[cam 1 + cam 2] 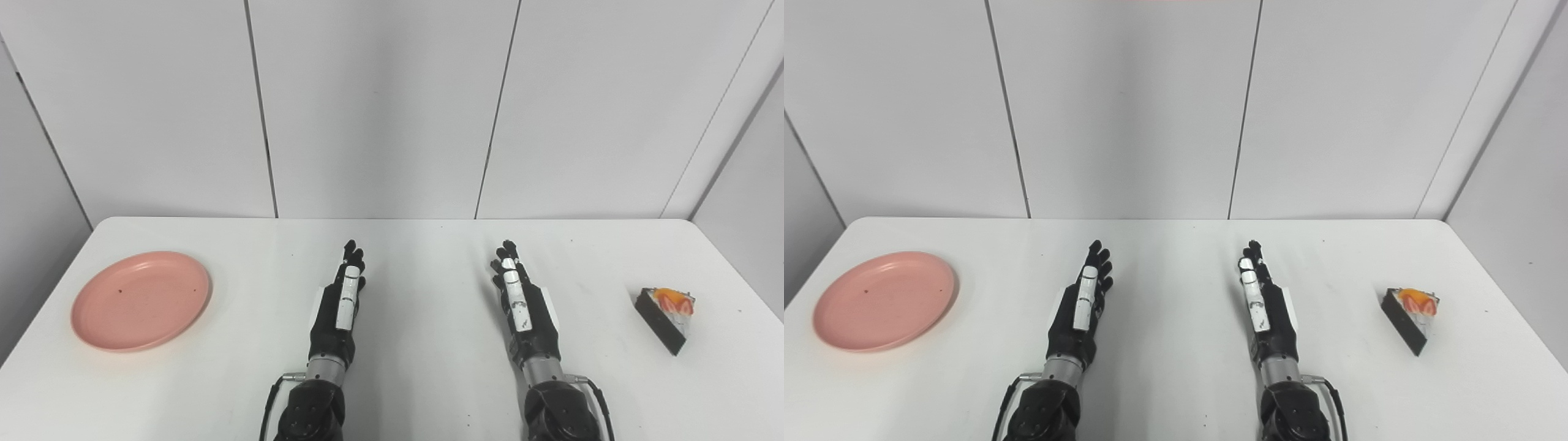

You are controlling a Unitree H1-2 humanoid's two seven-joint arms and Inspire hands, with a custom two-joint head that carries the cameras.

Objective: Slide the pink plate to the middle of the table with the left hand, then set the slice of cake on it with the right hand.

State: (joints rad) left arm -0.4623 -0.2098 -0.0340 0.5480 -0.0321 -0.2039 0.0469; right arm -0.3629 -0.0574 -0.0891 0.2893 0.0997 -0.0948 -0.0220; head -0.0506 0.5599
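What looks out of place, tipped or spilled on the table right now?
Nothing stands out. The pink plate sits flat and empty at the table's left side, the slice of cake sits intact at the right, and the left hand and right hand are open between them, holding nothing.

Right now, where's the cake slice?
The cake slice sits on the table near its right edge, well to the right of the right hand and apart from it; the pink plate lies at the far left.
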